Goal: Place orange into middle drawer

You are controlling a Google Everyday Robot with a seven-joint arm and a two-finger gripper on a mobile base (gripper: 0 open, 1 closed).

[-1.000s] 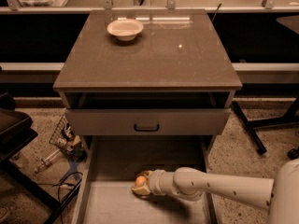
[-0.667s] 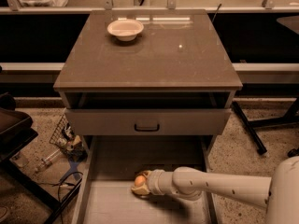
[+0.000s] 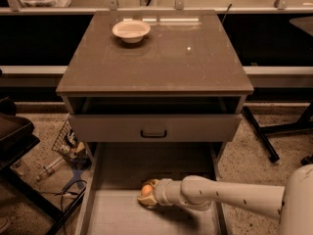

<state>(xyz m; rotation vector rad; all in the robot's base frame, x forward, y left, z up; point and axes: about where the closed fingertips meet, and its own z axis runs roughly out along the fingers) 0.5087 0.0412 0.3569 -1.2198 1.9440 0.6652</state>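
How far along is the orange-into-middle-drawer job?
Done: the middle drawer is pulled wide open, and the orange is already within its walls. In hand: the gripper is opening around the orange, low over the pale floor; whether the fruit touches the floor cannot be told. Left: finish opening the gripper so that the orange rests there, then lift the arm clear.

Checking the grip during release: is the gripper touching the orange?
Touching. The camera view shows the gripper around the orange, down inside the middle drawer.
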